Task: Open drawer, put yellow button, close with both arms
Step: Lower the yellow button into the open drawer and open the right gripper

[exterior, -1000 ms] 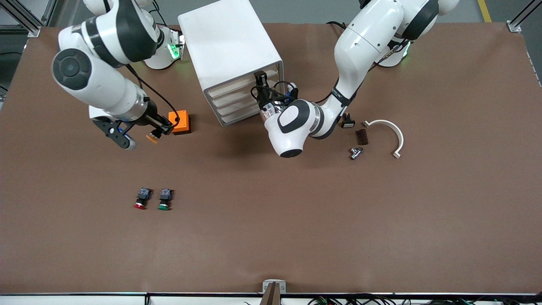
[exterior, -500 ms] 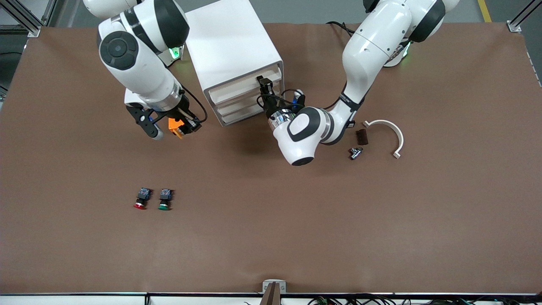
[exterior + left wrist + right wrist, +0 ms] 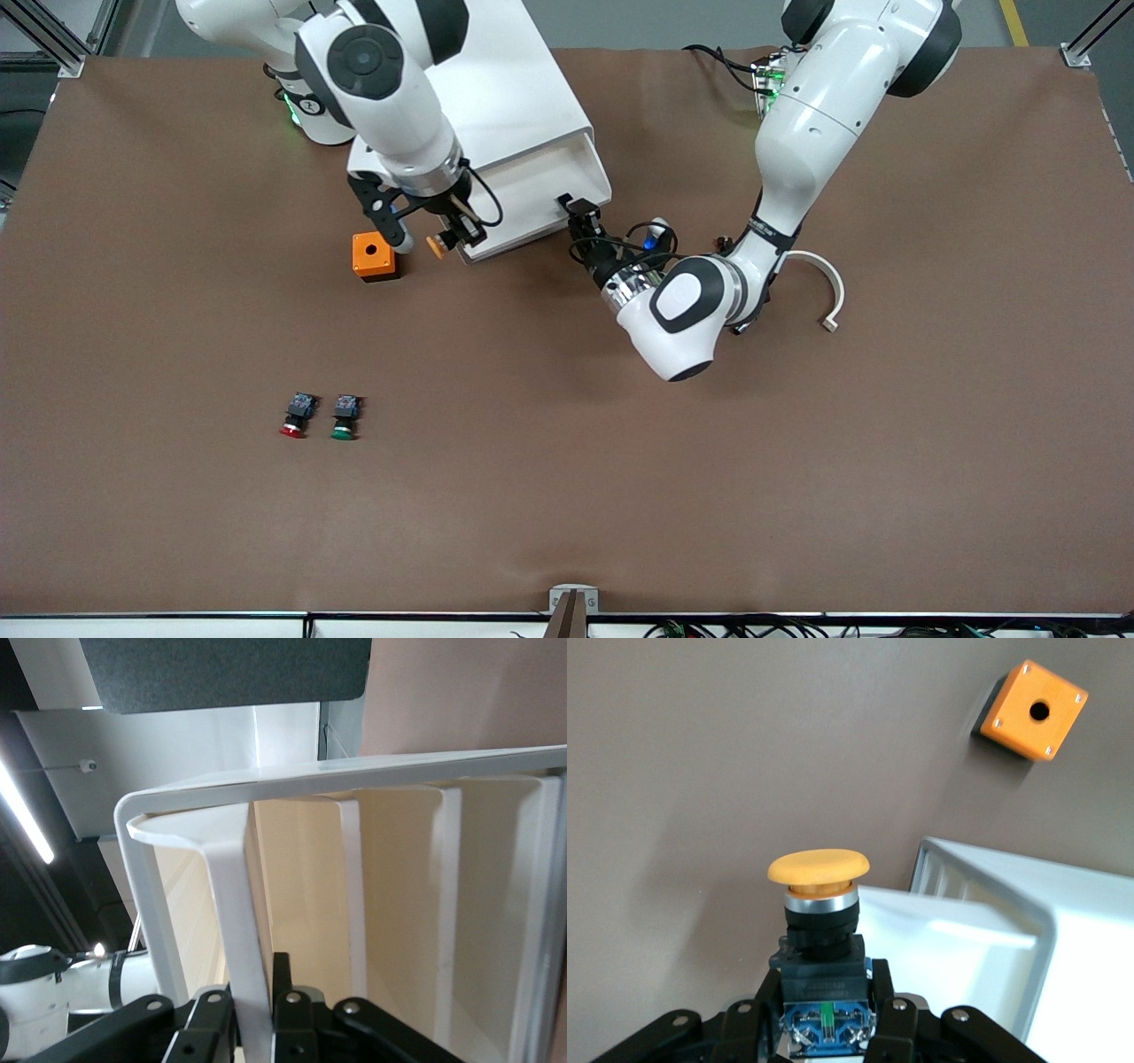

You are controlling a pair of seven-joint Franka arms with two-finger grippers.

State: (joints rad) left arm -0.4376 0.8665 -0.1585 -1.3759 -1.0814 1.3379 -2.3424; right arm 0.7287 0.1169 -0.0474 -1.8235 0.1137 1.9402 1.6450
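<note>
- Red-capped button and green-capped button are lying side by side on the table, well apart from both grippers and nearer the front camera than either.
- Orange box, with a round hole in its top face, is sitting on the table just beside the right gripper, toward the right arm's end.
- Right gripper is hanging over the table at the corner of the pulled-out drawer, fingers pressed together on the yellow button; in the right wrist view the yellow button is standing cap-up in the jaws, blue end down between the fingers.
- Drawer, the uppermost tray of the white cabinet, is standing out from the cabinet front. The part of its interior that shows is showing only bare white floor and walls; the yellow button is beside the tray's corner, not inside it.
- Left gripper is pinching the drawer's front rim at the corner toward the left arm's end; the left wrist view is showing the rim running down between the black fingers.
- White curved bracket is lying on the table near the left arm's wrist, toward the left arm's end.
- Table surface is a plain brown covering; grey floor and aluminium frame posts are showing past its edges.
</note>
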